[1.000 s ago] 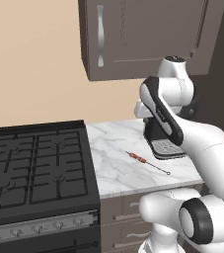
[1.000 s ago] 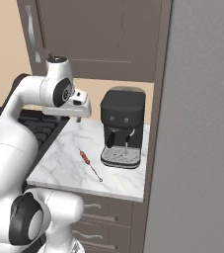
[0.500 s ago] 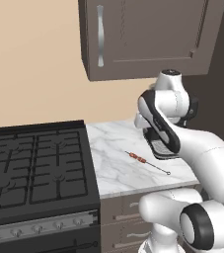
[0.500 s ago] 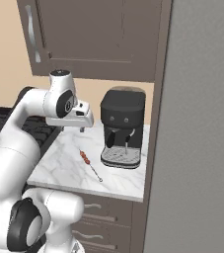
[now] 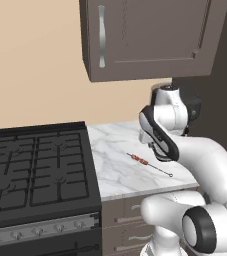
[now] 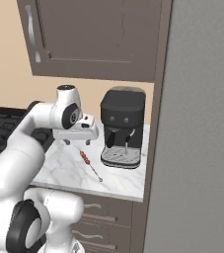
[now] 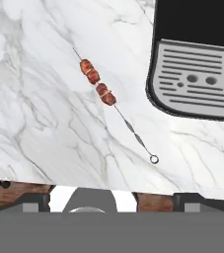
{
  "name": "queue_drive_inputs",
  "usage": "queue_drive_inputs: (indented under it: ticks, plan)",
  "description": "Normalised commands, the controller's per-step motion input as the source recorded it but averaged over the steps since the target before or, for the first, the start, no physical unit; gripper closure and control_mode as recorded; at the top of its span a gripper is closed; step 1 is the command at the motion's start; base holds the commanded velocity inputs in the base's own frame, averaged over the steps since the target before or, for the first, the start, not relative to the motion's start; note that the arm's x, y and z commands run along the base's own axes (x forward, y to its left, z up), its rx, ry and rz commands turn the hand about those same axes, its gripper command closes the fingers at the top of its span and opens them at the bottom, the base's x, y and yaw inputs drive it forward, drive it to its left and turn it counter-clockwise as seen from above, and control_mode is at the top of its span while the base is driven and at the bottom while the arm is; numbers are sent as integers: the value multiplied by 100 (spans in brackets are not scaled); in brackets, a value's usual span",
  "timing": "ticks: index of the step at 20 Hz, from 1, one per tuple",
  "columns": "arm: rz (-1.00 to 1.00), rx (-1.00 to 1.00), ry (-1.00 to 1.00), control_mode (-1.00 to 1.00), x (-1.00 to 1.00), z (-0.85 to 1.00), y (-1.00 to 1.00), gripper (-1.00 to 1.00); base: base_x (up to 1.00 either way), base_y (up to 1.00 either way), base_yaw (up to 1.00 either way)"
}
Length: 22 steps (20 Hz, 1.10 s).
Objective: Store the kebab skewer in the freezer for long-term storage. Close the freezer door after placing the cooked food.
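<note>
The kebab skewer [image 7: 111,102] lies flat on the marble counter [image 7: 44,123], just left of the coffee machine [image 6: 123,127]. The gripper [image 6: 77,144] hangs above it, jaws spread wide and empty.

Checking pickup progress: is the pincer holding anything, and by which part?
Nothing is held. The kebab skewer lies flat on the marble counter, untouched, with the open pincer above it.

You face a beige wall [image 5: 35,65], dark upper cabinets [image 5: 145,35], a black stove [image 5: 35,170] and a white marble counter [image 5: 115,165].
</note>
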Motion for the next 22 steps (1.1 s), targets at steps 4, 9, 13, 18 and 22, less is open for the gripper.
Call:
queue_drive_inputs:
  ticks: [4,9,13,18,22]
  plan:
    - [0,-4,6,-100,0,-45,-13,-100,0,0,0]
    - [0,-1,8,-100,2,-40,-6,-100,0,0,0]
    - [0,-1,7,-100,13,-48,-16,-100,0,0,0]
    - [0,-1,5,-100,11,-45,-16,-100,0,0,0]
    - [0,0,5,-100,13,-46,-9,-100,0,0,0]
